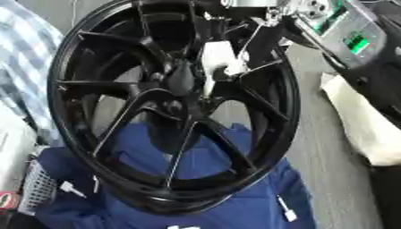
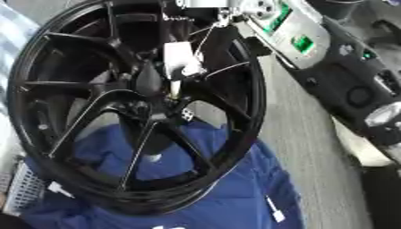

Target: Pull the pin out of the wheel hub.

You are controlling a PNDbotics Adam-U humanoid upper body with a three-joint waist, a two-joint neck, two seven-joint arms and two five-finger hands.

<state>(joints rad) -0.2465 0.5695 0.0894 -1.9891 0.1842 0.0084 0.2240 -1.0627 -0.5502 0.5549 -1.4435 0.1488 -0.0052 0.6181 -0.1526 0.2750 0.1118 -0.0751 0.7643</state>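
A large black wheel hub is seen lying face up on a blue cloth. It is judged to be heavy and rigid, with glossy spokes that would be slippery to the touch; it is not expected to give or flex when the pin is drawn, though even in its flat, face-up position it could rock if the pull is made sideways rather than straight along the pin's axis.

The robot's right arm is seen coming in from the upper right, and its right hand is placed at the centre of the hub, just above the middle boss. The pin's white, block-shaped head is seen against the black spokes, and the fingers appear to be gathered there, but whether the fingers are closed round the pin or only resting at it cannot be told from these views.

The pin is taken to be the small pale piece showing just below the fingers, at the hub's centre, pointing down toward the lower spokes. It is judged light, stiff and narrow, with a broad white head to be held; it is best pinched at its head, close under the fingertips, and drawn straight outward.

The left hand is not seen in either view.
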